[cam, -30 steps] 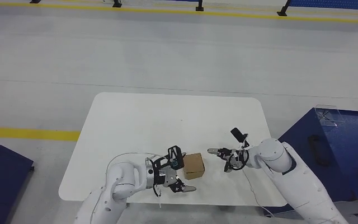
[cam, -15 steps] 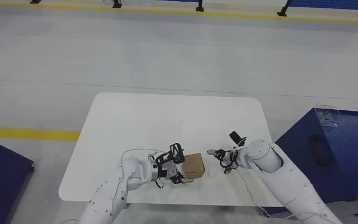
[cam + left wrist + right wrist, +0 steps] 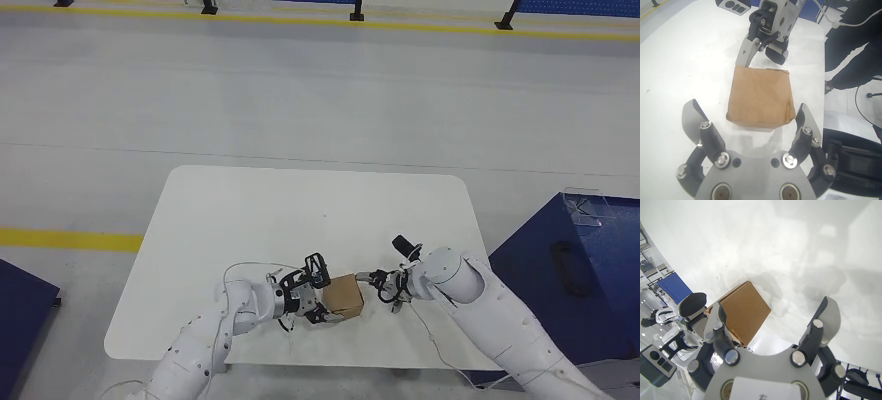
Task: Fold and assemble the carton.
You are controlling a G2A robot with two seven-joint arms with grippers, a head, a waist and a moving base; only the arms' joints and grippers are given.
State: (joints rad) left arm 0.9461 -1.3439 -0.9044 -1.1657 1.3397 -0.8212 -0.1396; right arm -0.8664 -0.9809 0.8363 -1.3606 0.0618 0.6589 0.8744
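Close to the front edge of the table (image 3: 300, 200), nearest me, left gripper (image 3: 746, 108) sits low with jaws spread wide, nothing held. One finger is out over bare tabletop. The other finger (image 3: 804, 121) is right at the carton's ragged near corner; can't tell if it touches.

Just past those fingertips is the carton (image 3: 760, 96), resting on the table between both grippers. It's brown, already box-shaped, top face shut, with a frayed flap edge at that near corner.

Beyond it, right gripper (image 3: 773, 306) is also spread and empty. One finger (image 3: 719, 313) is on the carton's far top edge, the other well off to the side over the table.

My read: the box is already closed, and the step now is clamping it between both grippers.

To do it well:
- I'd keep the right finger as a backstop on the far edge so the box can't slide.
- I'd bring the left jaws in evenly around the near face.
- I'd steer clear of the frayed corner rather than catching it.
- Go slow and light: it's thin card and will crush or skid on the smooth top.
- Watch the front table edge, which is near.
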